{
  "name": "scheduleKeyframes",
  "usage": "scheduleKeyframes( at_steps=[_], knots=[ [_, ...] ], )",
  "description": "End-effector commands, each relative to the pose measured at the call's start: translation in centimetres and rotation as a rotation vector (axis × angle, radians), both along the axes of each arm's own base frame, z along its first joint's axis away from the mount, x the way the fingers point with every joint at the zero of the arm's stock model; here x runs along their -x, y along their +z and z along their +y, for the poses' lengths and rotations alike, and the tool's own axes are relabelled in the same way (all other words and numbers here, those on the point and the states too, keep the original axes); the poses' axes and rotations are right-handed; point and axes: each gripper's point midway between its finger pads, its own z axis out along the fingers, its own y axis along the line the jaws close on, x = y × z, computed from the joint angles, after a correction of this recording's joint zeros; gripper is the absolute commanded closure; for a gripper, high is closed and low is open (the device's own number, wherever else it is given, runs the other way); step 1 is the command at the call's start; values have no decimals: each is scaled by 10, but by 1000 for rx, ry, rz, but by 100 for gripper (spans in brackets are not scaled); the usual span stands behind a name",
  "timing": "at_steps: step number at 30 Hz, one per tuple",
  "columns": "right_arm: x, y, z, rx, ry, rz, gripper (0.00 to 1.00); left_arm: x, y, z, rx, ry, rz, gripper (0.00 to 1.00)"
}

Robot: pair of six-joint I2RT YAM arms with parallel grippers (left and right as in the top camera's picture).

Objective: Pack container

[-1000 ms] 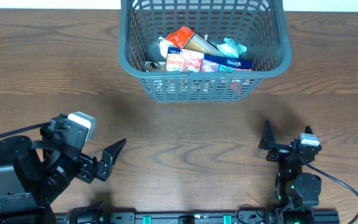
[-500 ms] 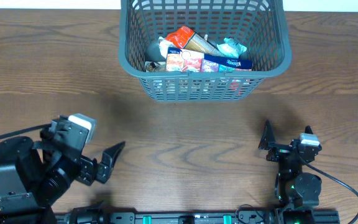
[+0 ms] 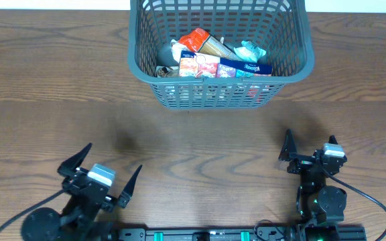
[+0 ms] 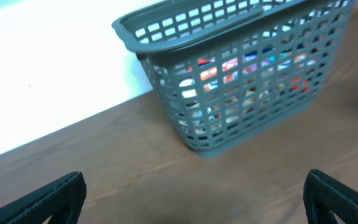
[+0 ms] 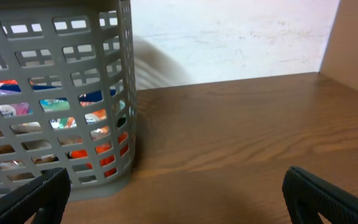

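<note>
The wooden worktop (image 3: 200, 134) shows no loose packages. The container (image 3: 134, 40) stands at its far edge, centred, with snack packages (image 3: 213, 57) heaped against its near wall. Well apart from it, at the near edge, the left gripper (image 3: 114, 155) and right gripper (image 3: 309, 144) are both spread wide and empty.

Packing looks finished. The likely risk is a further reach catching the lattice rim and shoving the basket off the far edge.

Since a second ago, the left arm has folded back and turned its gripper toward the basket. The right arm and packages are unchanged.
</note>
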Motion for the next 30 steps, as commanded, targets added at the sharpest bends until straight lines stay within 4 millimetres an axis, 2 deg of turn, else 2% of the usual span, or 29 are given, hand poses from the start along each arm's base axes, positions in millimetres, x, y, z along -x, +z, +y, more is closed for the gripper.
scheduleKeyframes(
  at_steps=[1, 4, 9, 13, 19, 30],
  knots=[
    [1, 0, -5, -11, -24, -6, 1, -10, -14, 4, -18, 20, -78, 1],
    [1, 0, -5, -11, -24, -6, 1, -29, -19, 10, -25, 54, -144, 1],
    [1, 0, -5, -11, -24, -6, 1, -49, -27, 31, -38, 183, -211, 1],
    [1, 0, -5, -11, -24, -6, 1, -56, -34, 54, 3, 329, -200, 1],
    [1, 0, -5, -11, -24, -6, 1, -59, -53, 88, 157, 543, -144, 2],
    [1, 0, -5, -11, -24, -6, 1, -67, -98, 94, 195, 592, -68, 1]
  ],
)
